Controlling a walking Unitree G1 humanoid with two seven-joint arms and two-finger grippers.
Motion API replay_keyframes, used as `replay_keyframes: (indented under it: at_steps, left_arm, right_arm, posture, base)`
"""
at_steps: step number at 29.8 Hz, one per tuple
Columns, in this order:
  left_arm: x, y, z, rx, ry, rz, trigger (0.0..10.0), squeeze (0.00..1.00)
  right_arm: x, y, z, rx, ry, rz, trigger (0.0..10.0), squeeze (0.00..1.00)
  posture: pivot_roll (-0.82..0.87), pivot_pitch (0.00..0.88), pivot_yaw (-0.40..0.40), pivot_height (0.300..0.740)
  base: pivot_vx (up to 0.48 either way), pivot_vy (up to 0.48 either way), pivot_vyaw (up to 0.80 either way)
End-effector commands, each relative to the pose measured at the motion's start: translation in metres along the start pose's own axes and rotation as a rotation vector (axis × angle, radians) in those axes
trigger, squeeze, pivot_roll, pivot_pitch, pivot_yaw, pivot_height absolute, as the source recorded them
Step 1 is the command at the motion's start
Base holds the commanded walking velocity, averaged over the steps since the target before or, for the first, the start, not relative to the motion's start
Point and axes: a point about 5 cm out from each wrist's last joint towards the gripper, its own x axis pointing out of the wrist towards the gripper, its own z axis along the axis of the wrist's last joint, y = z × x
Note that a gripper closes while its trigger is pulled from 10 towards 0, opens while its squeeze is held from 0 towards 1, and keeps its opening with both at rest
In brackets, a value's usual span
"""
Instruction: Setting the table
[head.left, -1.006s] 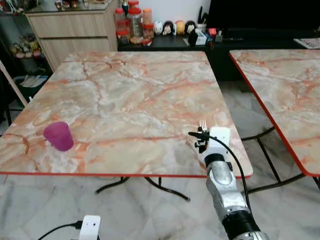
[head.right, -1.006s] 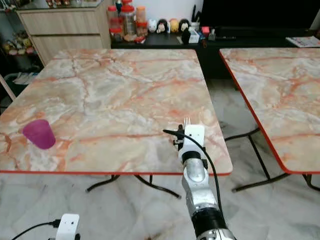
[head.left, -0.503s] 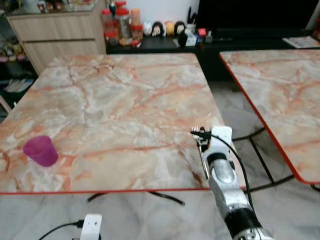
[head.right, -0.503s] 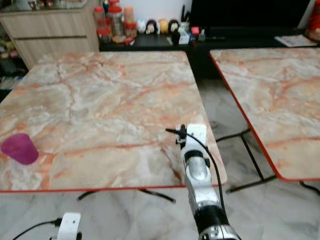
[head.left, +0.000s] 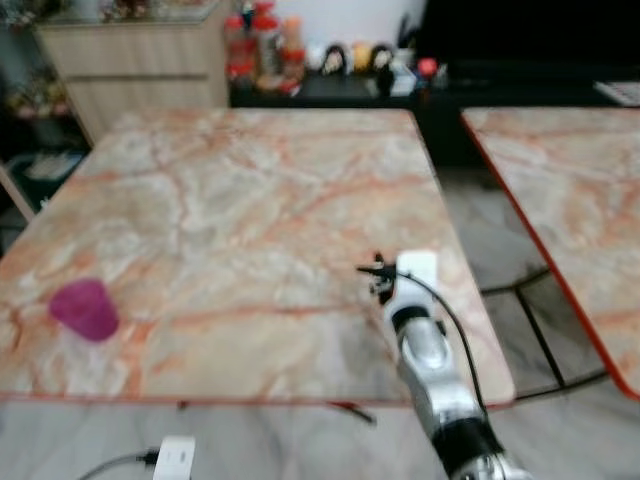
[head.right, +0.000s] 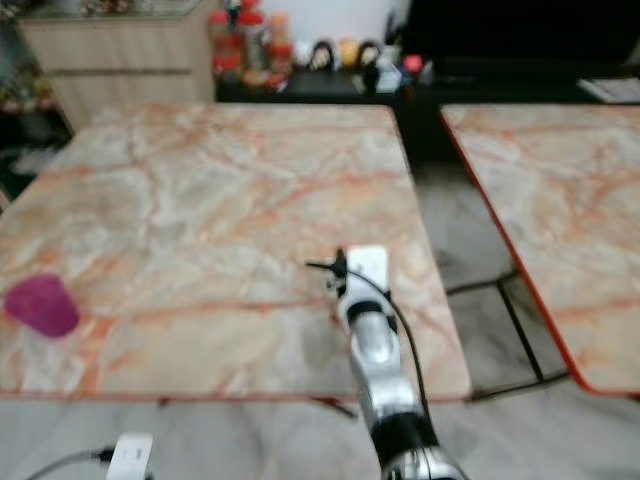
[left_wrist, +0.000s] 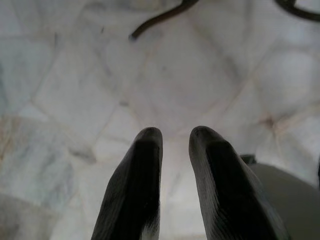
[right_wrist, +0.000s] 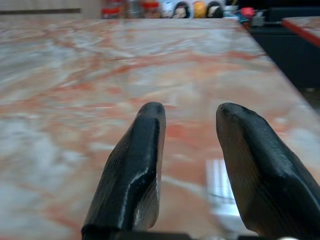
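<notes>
- Left eye view shows a marble-patterned counter (head.left: 250, 200) with orange veins and a red edge, the picture somewhat blurred.
- A purple cup (head.left: 85, 309) stands upright on the counter near its front left corner, well apart from the arm.
- Reaching over the counter's front right part is the silver right arm, with a black cable running along it and a white wrist block at its far end.
- The right gripper (right_wrist: 190, 125) hovers low above the marble in the right wrist view; its jaws are released, with a clear gap between the two black fingers (right_wrist: 137, 155) and nothing held in that gap.
- Hanging below counter height, the left gripper (left_wrist: 175, 137) points at the pale marble floor (left_wrist: 75, 90); its jaws stand slightly apart and grasp nothing.
- A dark curved table leg (left_wrist: 160, 17) rests on the floor beyond the left gripper.
- A second counter (head.left: 570, 190) of the same marble pattern stands to the right, across a gap of floor.
- Behind the first counter are a wooden cabinet (head.left: 140, 70) and a dark sideboard carrying red-lidded jars (head.left: 250, 45) and small figurines (head.left: 355, 58).
</notes>
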Motion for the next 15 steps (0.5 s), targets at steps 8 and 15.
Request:
replay_keyframes:
  at_steps: [8, 15]
  left_arm:
    - [-0.002, 0.000, -0.007, 0.002, 0.024, 0.005, 10.0, 0.00]
    - [-0.002, 0.000, -0.008, -0.001, 0.023, 0.006, 10.0, 0.00]
  right_arm:
    - [-0.011, -0.008, -0.008, -0.006, 0.008, -0.021, 10.0, 0.00]
    - [-0.022, -0.005, -0.014, -0.016, 0.030, -0.002, 10.0, 0.00]
  posture:
    - [0.00, 0.049, 0.018, 0.740]
    - [0.00, 0.056, 0.016, 0.740]
  base:
    - [0.196, 0.000, 0.00]
    - [0.000, 0.000, 0.00]
